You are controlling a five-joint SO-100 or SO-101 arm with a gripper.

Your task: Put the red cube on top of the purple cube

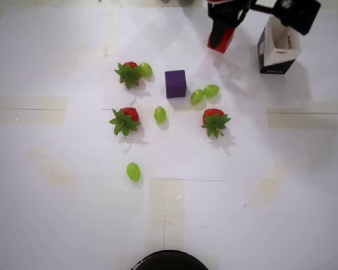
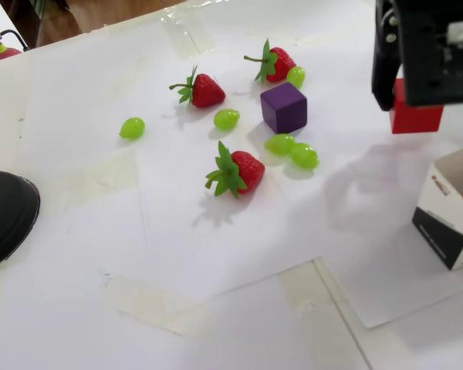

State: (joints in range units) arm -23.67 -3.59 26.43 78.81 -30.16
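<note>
The red cube (image 1: 222,41) (image 2: 414,118) hangs above the white paper, and my gripper (image 1: 218,38) (image 2: 411,102) is shut on it. Its shadow lies on the paper below it in the fixed view. A black finger (image 2: 383,81) shows on the cube's left side there; the other finger is hidden behind the arm's dark body. The purple cube (image 1: 175,83) (image 2: 284,107) rests flat on the paper among the fruit. In the overhead view it lies down and to the left of the held cube.
An open black-and-white carton (image 1: 277,46) (image 2: 450,218) stands right of the gripper in the overhead view. Three strawberries (image 1: 128,73) (image 1: 124,120) (image 1: 214,121) and several green grapes (image 1: 204,93) ring the purple cube. A black round object (image 1: 169,260) sits at the near edge.
</note>
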